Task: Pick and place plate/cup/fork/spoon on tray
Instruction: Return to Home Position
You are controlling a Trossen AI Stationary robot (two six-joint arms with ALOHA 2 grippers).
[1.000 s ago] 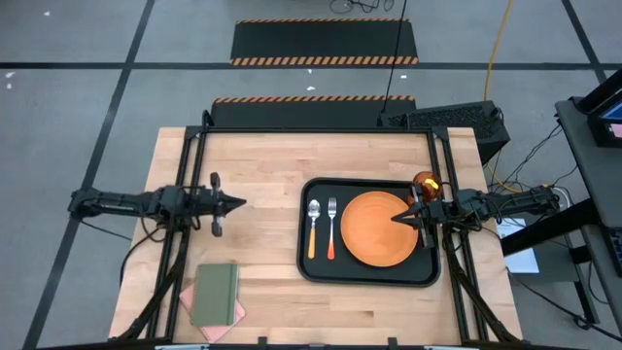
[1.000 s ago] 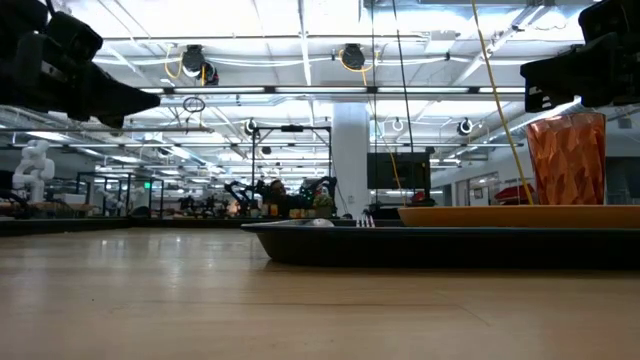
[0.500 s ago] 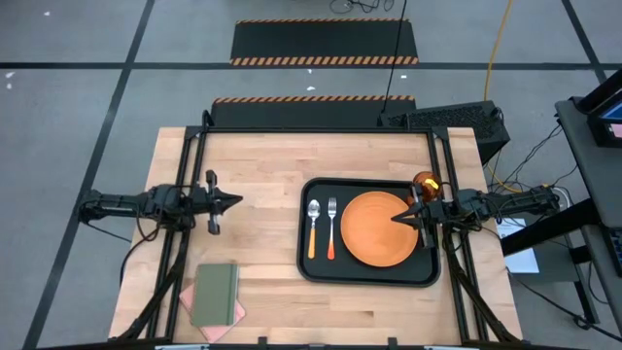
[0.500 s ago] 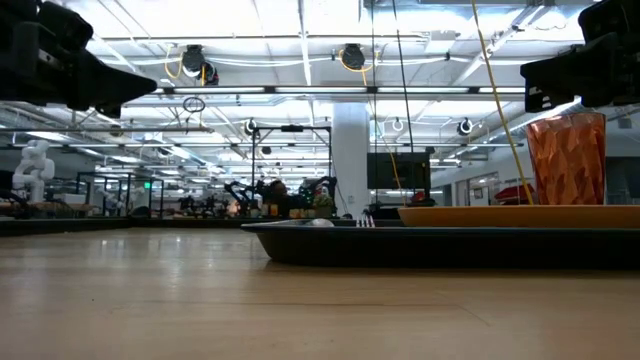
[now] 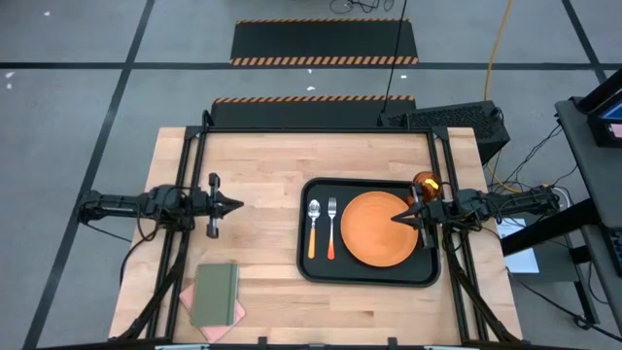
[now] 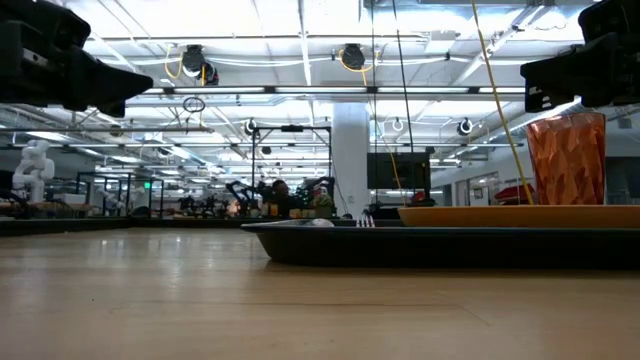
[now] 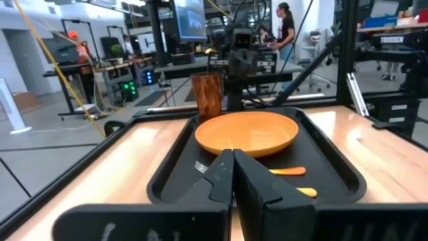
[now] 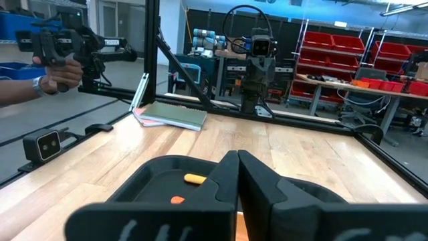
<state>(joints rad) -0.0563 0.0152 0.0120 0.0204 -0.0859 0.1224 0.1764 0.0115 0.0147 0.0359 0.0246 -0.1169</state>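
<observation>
- Left hand [image 5: 236, 205], pressed together, is hovering toward the left edge of the surface [image 5: 262, 156].
- Right hand [image 5: 397, 218], pressed together, is hanging over the right edge of the plate [image 5: 374, 233].

Standing by the bench [image 5: 262, 165], I count 1 black tray [image 5: 369, 280]. The orange tableware comes singly: 1 plate [image 5: 377, 228], 1 cup [image 5: 426, 181], 1 fork [image 5: 331, 228] and 1 spoon [image 5: 313, 228]. That makes 2 pieces of cutlery and 4 items on the tray in all. Off the tray there are 2 more things: 1 green notebook [image 5: 215, 294] and 1 pink cloth [image 5: 236, 313] beneath it. There are 2 grippers: 1 left gripper [image 5: 233, 204] and 1 right gripper [image 5: 397, 218].
</observation>
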